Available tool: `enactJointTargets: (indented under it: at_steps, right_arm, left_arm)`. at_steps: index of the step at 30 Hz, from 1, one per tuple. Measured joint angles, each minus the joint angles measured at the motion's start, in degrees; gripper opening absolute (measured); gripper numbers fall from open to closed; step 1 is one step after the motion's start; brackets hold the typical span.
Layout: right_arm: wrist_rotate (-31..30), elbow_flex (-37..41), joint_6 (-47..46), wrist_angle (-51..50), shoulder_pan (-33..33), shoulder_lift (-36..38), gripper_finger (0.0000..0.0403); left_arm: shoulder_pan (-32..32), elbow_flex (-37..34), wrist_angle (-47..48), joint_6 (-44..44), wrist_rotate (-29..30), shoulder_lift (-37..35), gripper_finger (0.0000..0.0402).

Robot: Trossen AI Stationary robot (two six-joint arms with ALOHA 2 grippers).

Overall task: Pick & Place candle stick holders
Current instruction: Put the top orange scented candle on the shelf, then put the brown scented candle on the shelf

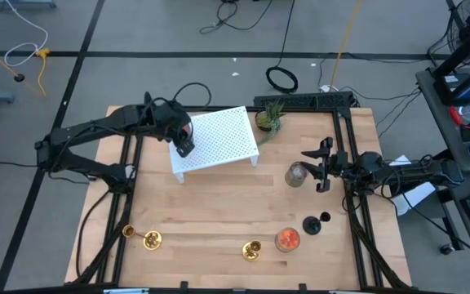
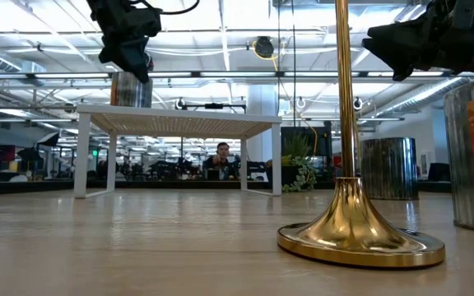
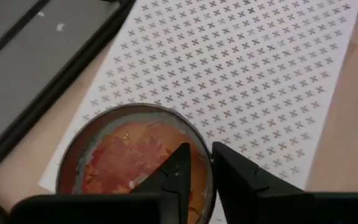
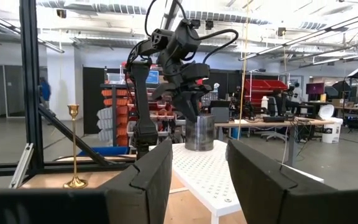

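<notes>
My left gripper [image 1: 184, 144] is over the left part of the white perforated rack [image 1: 223, 139], opening around the wall of a glass cup with an orange inside [image 3: 120, 158]. The cup stands on the rack top [image 2: 130, 89]. My right gripper [image 1: 321, 167] is open and empty, raised above the table beside the greyish clear glass cup [image 1: 297, 174]. On the table near the front stand two brass stemmed holders [image 1: 150, 239] [image 1: 251, 250], a second orange glass cup [image 1: 288, 239] and the black stemmed holder [image 1: 311, 224]. My left gripper is letting go of the cup at its rim wall [image 3: 205, 163], on the side away from the rack's edge. One finger [image 3: 173, 171] is inside the cup and the other [image 3: 244, 177] outside. The fingers come from above, pointing down. The cup stands upright with its bottom on the rack top [image 4: 199, 134].
A small green potted plant [image 1: 269, 121] stands behind the rack's right corner. Black frame rails [image 1: 351, 147] run along the table's left and right sides. Bare wood lies between the rack and the front row of holders. A person sits in the room beyond [image 2: 220, 156].
</notes>
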State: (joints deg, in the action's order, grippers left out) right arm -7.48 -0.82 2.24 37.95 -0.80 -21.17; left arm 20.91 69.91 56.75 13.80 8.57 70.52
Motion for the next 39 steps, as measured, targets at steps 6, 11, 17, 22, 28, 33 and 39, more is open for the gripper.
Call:
enactJointTargets:
  at_steps: [6,11,17,22,28,33,39]
  right_arm:
    - [0.01,0.00,0.00,0.00,0.01,0.00,0.0150]
    - [0.02,0.01,0.00,0.00,0.02,0.00,0.0150]
    - [0.02,0.00,-0.03,0.00,0.02,0.00,0.0150]
    - [0.11,-0.36,-0.22,0.64,0.02,0.00,0.0150]
    - [3.63,-4.81,-1.49,-3.84,0.03,-2.55,0.0150]
    - [6.21,-11.91,-1.55,-8.42,0.37,-8.64,0.0150]
    - [6.00,-24.61,-1.14,-28.75,2.38,-17.26,0.0150]
  left_arm:
    - [1.08,0.00,-0.77,-4.98,4.32,-0.02,0.0078]
    - [1.74,0.00,-4.49,-6.32,5.45,-0.02,0.0076]
    - [1.21,0.00,-6.56,-8.12,5.13,-0.24,0.0076]
    - [-0.10,0.00,-7.41,-9.04,5.03,-3.44,0.0076]
    - [-1.94,0.00,-7.47,-7.43,5.00,-9.84,0.0076]
    - [-5.03,0.00,-9.09,-9.22,2.14,-13.98,0.0076]
    - [-10.25,0.02,-11.05,-12.58,1.94,-15.15,0.0076]
